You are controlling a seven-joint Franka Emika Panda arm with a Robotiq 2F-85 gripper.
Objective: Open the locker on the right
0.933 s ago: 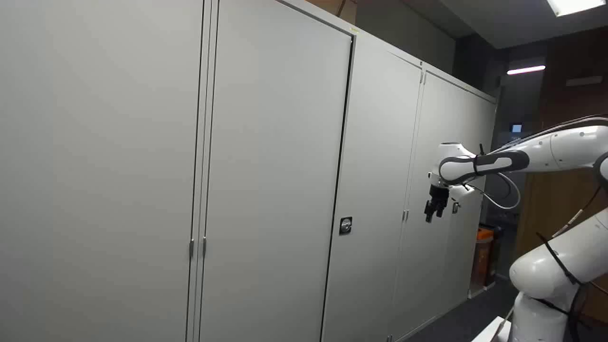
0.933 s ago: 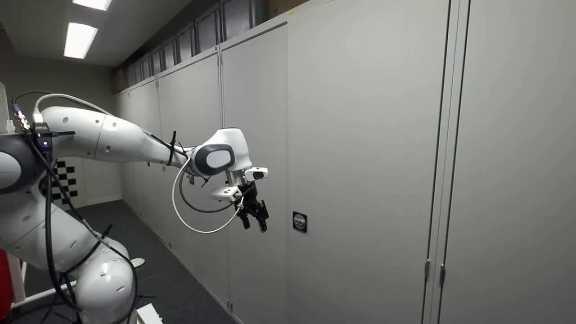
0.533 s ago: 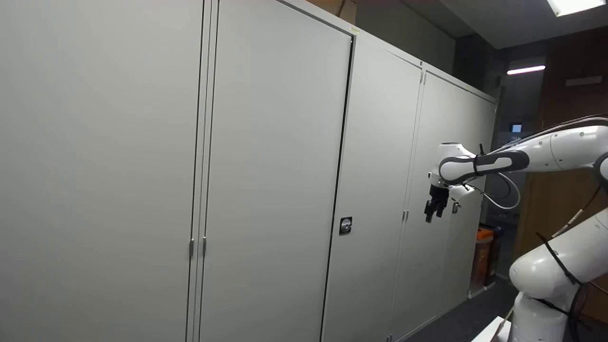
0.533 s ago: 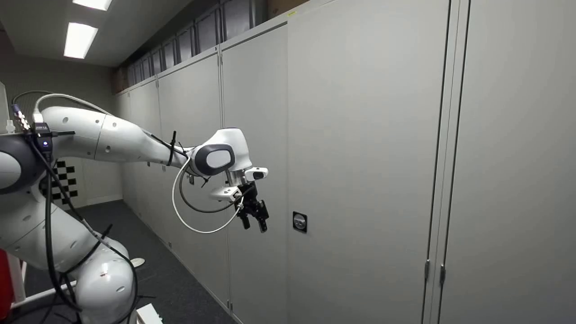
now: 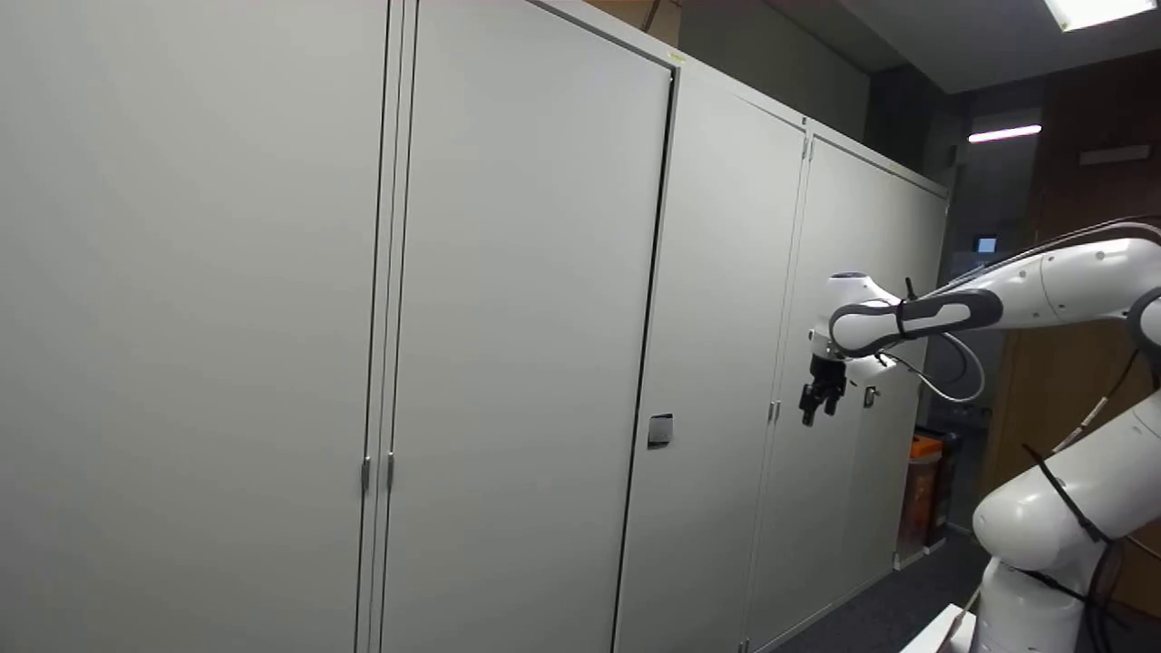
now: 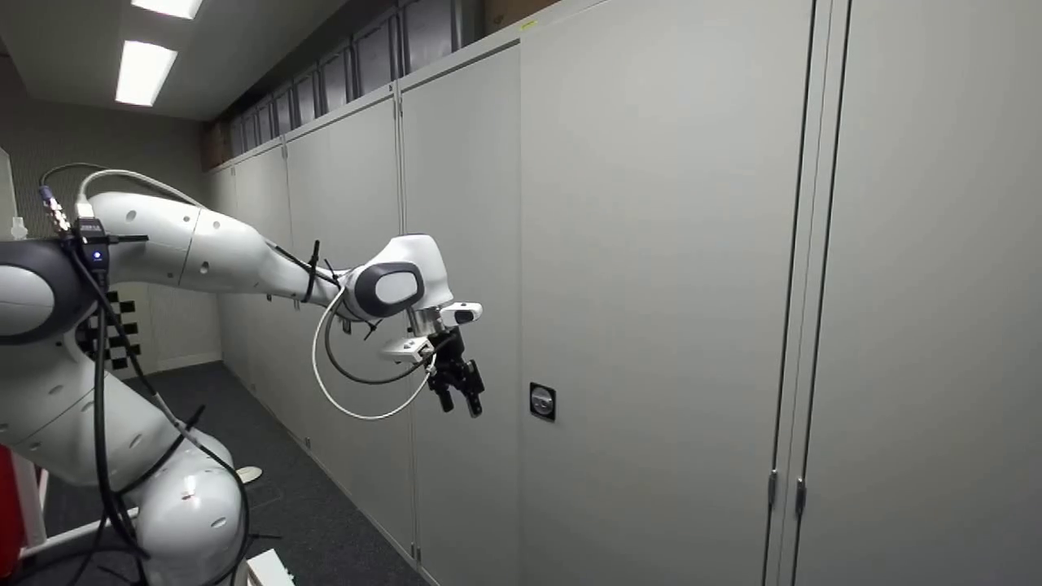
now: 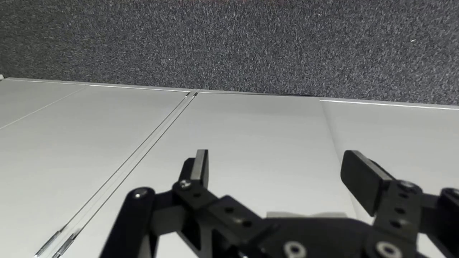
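The locker [image 6: 651,285] on the right is a tall light-grey cabinet with flat full-height doors, which look shut. A small black-framed latch [image 6: 542,401] sits at one door's edge; in an exterior view a similar latch [image 5: 870,397] shows behind the arm. My black gripper [image 6: 461,409] hangs fingers down in front of the doors, left of the latch in that picture and apart from it. In an exterior view the gripper [image 5: 819,415] points at the floor. In the wrist view the gripper [image 7: 276,157] is open, its pads [image 7: 362,179] wide apart with nothing between them.
More grey doors line the wall, one with its own latch [image 5: 660,429]. Slim vertical metal fittings [image 6: 801,496] stand along the door seams. An orange-topped bin [image 5: 921,490] is beyond the cabinets. Dark carpet [image 7: 229,43] runs along their base. A white cable [image 6: 366,417] loops below the wrist.
The arm has shifted slightly: the hand is a little farther left, most plainly in the exterior view with the arm at the right. The gripper has stayed open and the doors have not moved.
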